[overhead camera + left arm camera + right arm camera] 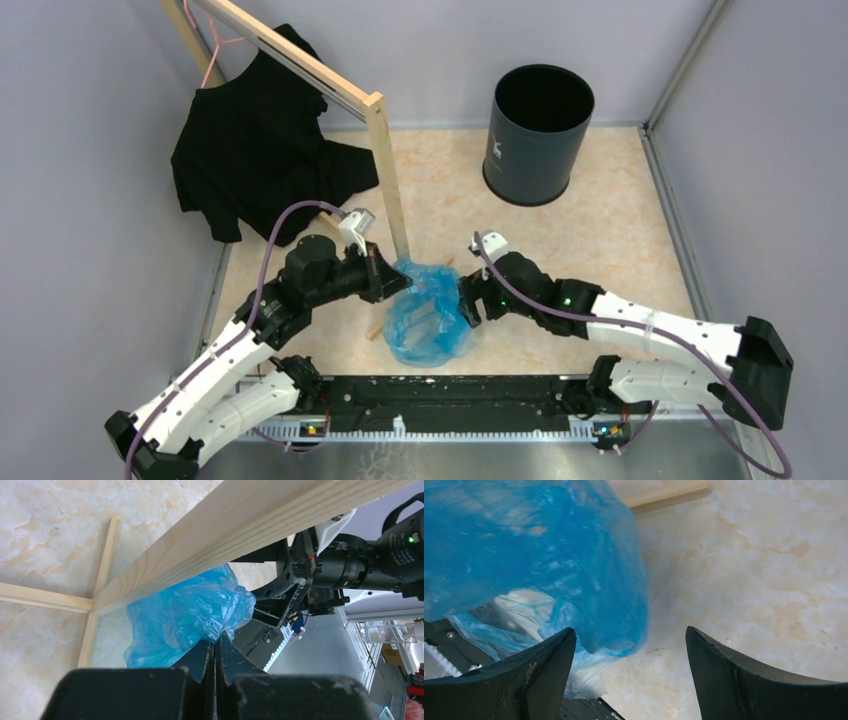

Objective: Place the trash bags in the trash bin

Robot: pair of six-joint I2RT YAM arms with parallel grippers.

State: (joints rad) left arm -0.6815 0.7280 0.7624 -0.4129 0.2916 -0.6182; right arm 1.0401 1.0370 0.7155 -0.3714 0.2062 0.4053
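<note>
The trash bag (pixel 430 315) is found at the near middle of the table (pixel 610 220), between the left end effector (pixel 399 280) and the right end effector (pixel 466 298). The trash bin (pixel 536 140) is set well behind, right of the wooden rack (pixel 388 170).

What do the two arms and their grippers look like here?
Left arm and right arm: white shells, black joints, a purple cable along each. Left gripper and right gripper: black, wedge-shaped fingers. The right arm shows a green light.
</note>
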